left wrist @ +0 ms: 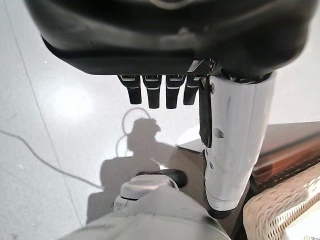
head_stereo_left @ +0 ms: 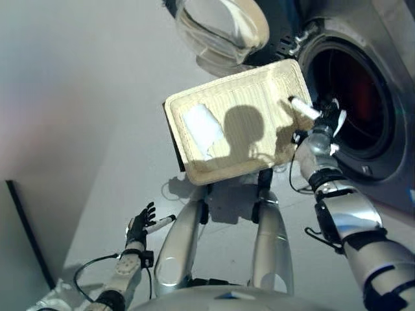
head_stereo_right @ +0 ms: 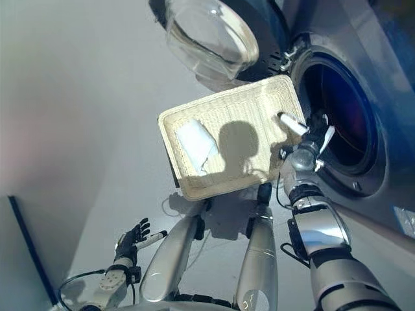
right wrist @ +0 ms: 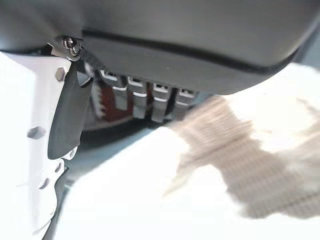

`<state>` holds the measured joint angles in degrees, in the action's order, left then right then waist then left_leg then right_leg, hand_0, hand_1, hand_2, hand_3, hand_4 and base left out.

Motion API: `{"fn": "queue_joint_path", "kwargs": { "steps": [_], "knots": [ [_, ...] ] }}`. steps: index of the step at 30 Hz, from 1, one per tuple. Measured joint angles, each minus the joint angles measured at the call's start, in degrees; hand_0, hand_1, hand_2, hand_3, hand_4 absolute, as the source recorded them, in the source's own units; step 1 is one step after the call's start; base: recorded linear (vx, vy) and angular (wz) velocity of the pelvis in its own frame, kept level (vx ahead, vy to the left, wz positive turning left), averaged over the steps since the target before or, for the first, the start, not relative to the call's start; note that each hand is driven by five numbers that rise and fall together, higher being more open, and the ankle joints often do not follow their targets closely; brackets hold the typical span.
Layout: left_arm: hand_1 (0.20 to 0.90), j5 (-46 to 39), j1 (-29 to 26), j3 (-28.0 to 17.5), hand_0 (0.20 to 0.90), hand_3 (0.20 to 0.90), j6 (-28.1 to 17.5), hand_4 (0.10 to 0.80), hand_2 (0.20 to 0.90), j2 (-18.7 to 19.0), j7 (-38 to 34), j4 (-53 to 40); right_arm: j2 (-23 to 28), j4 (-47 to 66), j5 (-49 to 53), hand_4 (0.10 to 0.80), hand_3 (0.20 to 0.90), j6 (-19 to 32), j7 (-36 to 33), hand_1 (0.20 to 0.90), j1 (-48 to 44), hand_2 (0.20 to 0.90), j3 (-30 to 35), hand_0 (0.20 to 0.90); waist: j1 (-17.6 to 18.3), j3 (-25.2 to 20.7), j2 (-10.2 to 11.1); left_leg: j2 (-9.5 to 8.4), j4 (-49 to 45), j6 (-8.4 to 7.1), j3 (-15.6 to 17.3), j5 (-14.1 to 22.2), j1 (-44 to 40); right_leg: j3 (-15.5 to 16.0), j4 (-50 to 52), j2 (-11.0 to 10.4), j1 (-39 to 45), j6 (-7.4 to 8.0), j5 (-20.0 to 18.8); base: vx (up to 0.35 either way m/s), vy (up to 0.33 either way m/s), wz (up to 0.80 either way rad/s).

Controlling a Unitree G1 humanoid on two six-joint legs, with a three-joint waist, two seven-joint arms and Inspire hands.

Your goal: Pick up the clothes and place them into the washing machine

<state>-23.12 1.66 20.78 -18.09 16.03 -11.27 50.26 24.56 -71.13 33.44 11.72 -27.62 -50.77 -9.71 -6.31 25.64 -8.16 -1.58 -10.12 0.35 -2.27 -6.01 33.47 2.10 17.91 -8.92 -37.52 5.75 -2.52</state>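
Observation:
A shallow wicker basket (head_stereo_left: 259, 84) rests on a low dark brown box (left wrist: 292, 150) beside the washing machine. A white cloth (head_stereo_left: 204, 129) lies in the basket's left part. My right hand (head_stereo_left: 322, 126) is at the basket's right edge, by the machine's drum opening (head_stereo_left: 363, 110). It is open: its white-covered thumb reaches over the wicker and its fingers (right wrist: 145, 97) are straight, holding nothing. Something reddish (right wrist: 107, 107) shows inside the drum past the fingers. My left hand (head_stereo_left: 137, 227) hangs low at the left over the floor, open and empty.
The machine's round glass door (head_stereo_left: 220, 26) stands open above the basket's far side. A dark panel edge (head_stereo_left: 26, 233) runs along the lower left. The pale floor (head_stereo_left: 97, 97) spreads to the left of the basket.

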Motion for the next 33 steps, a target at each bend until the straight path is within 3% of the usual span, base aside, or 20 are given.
{"fn": "queue_joint_path", "kwargs": {
  "steps": [4, 8, 18, 20, 33],
  "knots": [
    [0.9, 1.28, 0.16, -1.11, 0.9, 0.9, -0.33, 0.8, 0.9, 2.78, -0.98, -2.5, -0.91, -2.6, -9.58, 0.8, 0.9, -1.83, -0.33, 0.9, 1.26, 0.9, -3.4, 0.9, -1.16, 0.58, 0.85, 0.01, -0.65, -0.35, -2.58, -0.22, -0.08, 2.64, -0.27, -0.09, 1.94, -0.26, 0.11, 0.009, -0.049, 0.24],
    [0.9, 2.5, -0.5, -2.99, 0.9, 0.9, -1.32, 0.8, 0.9, 5.59, -2.24, -3.73, -3.11, -5.96, -13.01, 0.8, 0.9, -1.72, -0.4, 0.9, 2.17, 0.9, -3.66, 0.9, -3.82, 1.22, 2.13, 0.23, -1.42, -0.86, -4.42, -0.05, -0.25, 4.68, -0.22, 0.03, 3.36, -0.7, 0.86, 0.026, -0.046, 0.22],
    [0.9, 4.51, -0.61, -4.11, 0.9, 0.9, -1.41, 0.8, 0.9, 6.4, -3.88, -4.81, -7.32, -9.61, -19.62, 0.8, 0.9, -3.03, -1.33, 0.9, 8.09, 0.9, -4.87, 0.9, -7.35, 1.29, 4.56, -0.21, -1.72, -1.41, -9.23, -0.45, -0.33, 10.85, -0.16, -0.98, 7.16, -0.84, 2.43, 0.046, -0.031, 0.29],
    [0.9, 4.51, -0.62, -4.39, 0.9, 0.9, -1.42, 0.8, 0.9, 6.83, -4.16, -5.11, -8.01, -9.57, -19.63, 0.8, 0.9, -3.0, -1.34, 0.9, 8.5, 0.9, -4.88, 0.9, -8.08, 0.85, 5.78, -0.31, -1.72, -1.38, -9.69, -0.43, -0.2, 11.37, -0.11, -1.18, 7.23, -0.77, 2.74, 0.046, -0.019, 0.17],
    [0.9, 4.72, -0.86, -6.7, 0.9, 0.9, -2.24, 0.8, 0.9, 8.65, -5.17, -4.81, -11.04, -7.7, -21.7, 0.8, 0.9, -2.72, -2.36, 0.9, 10.78, 0.9, -6.53, 0.9, -11.7, -0.86, 8.81, -0.69, -1.55, -2.36, -12.96, -0.96, -0.01, 16.26, 1.97, -1.79, 9.41, -0.58, 6.05, 0.069, -0.02, 0.21]
  ]
}}
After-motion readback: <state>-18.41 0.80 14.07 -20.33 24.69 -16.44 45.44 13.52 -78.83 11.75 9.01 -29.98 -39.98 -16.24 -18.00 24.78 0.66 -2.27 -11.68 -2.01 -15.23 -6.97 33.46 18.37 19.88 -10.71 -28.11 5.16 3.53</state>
